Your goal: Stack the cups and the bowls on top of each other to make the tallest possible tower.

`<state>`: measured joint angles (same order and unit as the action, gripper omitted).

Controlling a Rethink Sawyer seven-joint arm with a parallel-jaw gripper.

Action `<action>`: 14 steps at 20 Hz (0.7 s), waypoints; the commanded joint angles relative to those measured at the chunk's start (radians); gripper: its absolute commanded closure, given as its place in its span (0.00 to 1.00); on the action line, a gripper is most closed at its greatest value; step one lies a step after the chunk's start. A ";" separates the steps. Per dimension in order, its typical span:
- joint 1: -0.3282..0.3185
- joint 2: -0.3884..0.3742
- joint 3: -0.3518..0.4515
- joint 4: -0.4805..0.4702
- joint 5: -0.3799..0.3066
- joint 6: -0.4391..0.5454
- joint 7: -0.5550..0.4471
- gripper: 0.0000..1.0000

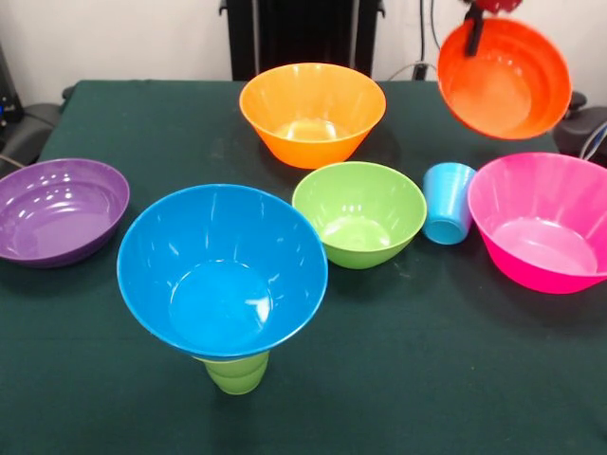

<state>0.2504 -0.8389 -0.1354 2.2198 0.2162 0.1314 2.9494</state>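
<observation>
Lifting the orange-red bowl [505, 78] tilted, our gripper [473, 28] seemingly pinches its rim, clear of the table, while the blue bowl [222, 270] sits atop the green cup [235, 373], awaiting another layer.

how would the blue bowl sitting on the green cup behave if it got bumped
Likely tippy: the blue bowl is far wider than the lime green cup under it and already looks tilted. Its glossy plastic probably slides easily. It looks thin and light, so a small nudge could topple it.

A dark green tablecloth [398, 379] covers the table.
</observation>
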 commanded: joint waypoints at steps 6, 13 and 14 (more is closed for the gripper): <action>-0.037 -0.233 0.030 -0.138 0.022 0.357 0.039 1.00; -0.130 -0.305 0.019 -0.176 -0.033 0.393 -0.072 1.00; -0.161 -0.293 0.019 -0.176 -0.049 0.362 -0.095 1.00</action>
<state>0.1553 -1.1055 -0.1357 2.1049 0.2203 0.4175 2.9494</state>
